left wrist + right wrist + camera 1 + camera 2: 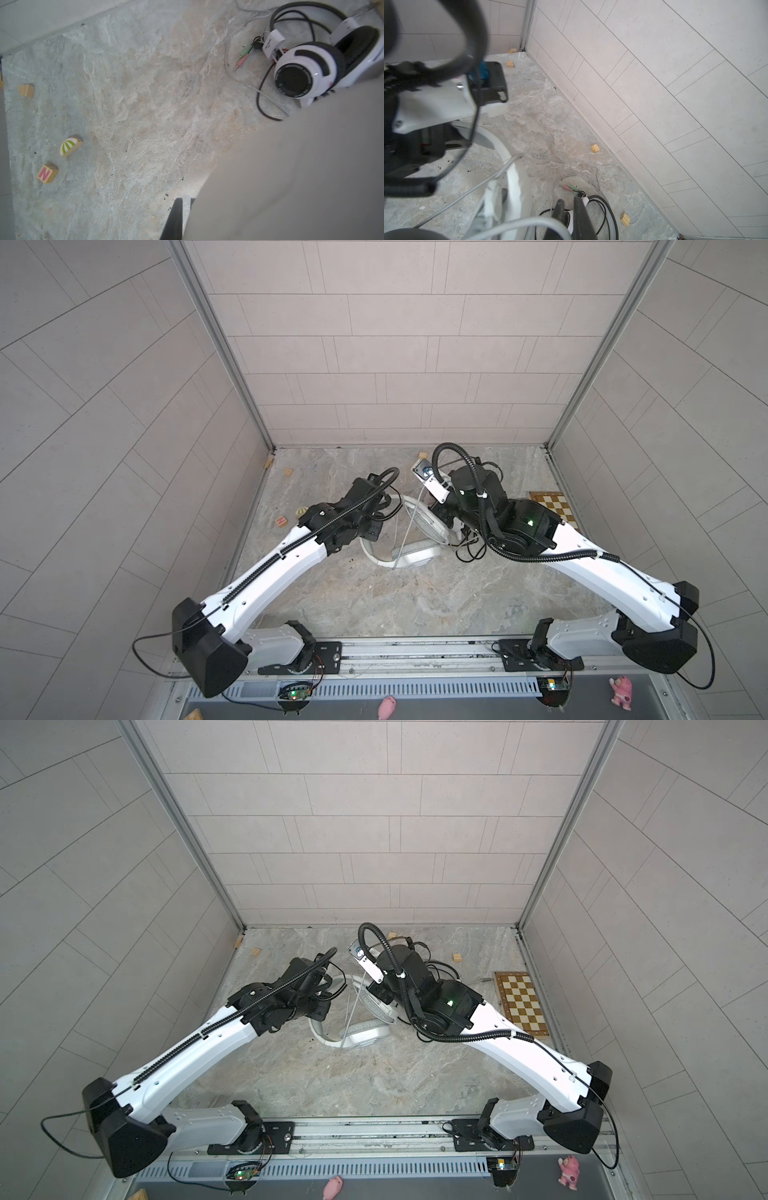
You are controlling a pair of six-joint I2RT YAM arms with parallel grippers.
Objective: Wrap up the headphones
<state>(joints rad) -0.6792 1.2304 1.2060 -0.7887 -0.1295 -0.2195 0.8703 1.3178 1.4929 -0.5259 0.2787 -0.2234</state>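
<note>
Has two long arms, the left arm (270, 585) and the right arm (602, 578), each with smooth white shells, chunky black joints and a big black cap (212, 655) at the elbow. Carries a black ribbed hose (540, 559) along each arm, with little white ties (482, 494) on the right one, and shows a tiny green light (530, 523) there too. Stands on black base plates (328, 657) with silver screws (335, 649), and ends in the left end effector (185, 204) and the right end effector (569, 209), both with thin black fingers (581, 218).
</note>
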